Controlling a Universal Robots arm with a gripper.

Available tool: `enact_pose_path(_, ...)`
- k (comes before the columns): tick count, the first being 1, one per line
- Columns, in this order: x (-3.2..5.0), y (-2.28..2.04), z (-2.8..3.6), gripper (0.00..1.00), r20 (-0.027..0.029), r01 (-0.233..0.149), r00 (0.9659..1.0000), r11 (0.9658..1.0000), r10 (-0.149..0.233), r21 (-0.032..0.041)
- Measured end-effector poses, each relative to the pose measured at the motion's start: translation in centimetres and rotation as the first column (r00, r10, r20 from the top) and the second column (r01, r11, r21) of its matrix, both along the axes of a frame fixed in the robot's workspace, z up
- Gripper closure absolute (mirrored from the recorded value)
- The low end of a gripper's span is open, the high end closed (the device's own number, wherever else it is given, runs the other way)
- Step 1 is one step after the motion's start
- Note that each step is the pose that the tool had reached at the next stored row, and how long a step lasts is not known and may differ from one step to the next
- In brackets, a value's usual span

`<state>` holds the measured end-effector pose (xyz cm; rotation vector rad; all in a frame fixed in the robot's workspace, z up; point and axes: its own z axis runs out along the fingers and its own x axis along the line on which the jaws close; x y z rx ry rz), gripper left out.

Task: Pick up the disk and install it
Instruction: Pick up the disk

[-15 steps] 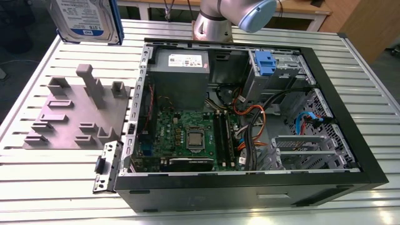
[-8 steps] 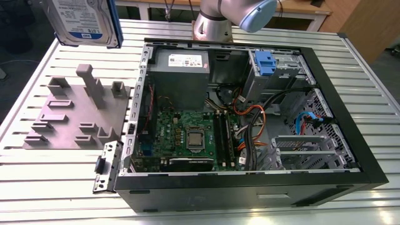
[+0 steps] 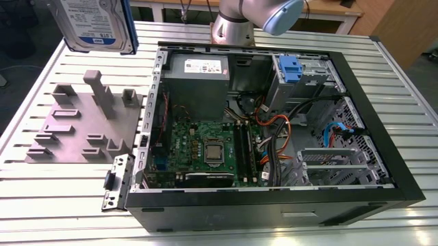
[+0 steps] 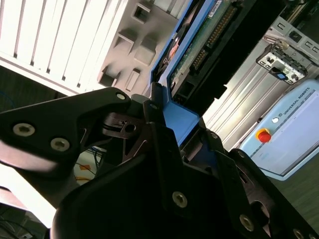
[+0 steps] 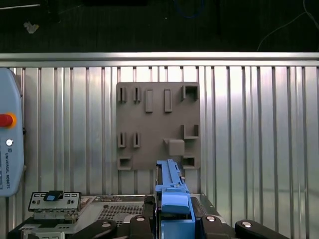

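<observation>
The disk (image 3: 96,25) hangs in the air above the table's far corner at the exterior view's left, label facing the camera, with its blue bracket along the edges. In the first wrist view the disk (image 5: 172,191) shows edge-on, clamped between the black fingers of my gripper (image 5: 174,221). The second wrist view shows my gripper (image 4: 182,132) shut on the disk's (image 4: 207,35) blue bracket end, with the drive's circuit board side visible. The disk is lifted clear of the grey fixture block (image 5: 157,124).
The grey fixture block (image 3: 82,123) with slots and posts lies on the slatted table. To its right in the exterior view, the open computer case (image 3: 383,113) holds a drive bay with a blue tab (image 3: 291,69). The arm's base (image 3: 236,25) stands behind the case. A pendant (image 5: 7,144) lies nearby.
</observation>
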<state>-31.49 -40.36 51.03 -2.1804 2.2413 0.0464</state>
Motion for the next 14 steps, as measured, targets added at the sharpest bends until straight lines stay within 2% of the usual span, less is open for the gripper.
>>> enact_pose_path(14, 1.83, 0.0, 0.0, 0.63, 0.0, 0.0, 1.0, 1.0, 0.0, 0.0)
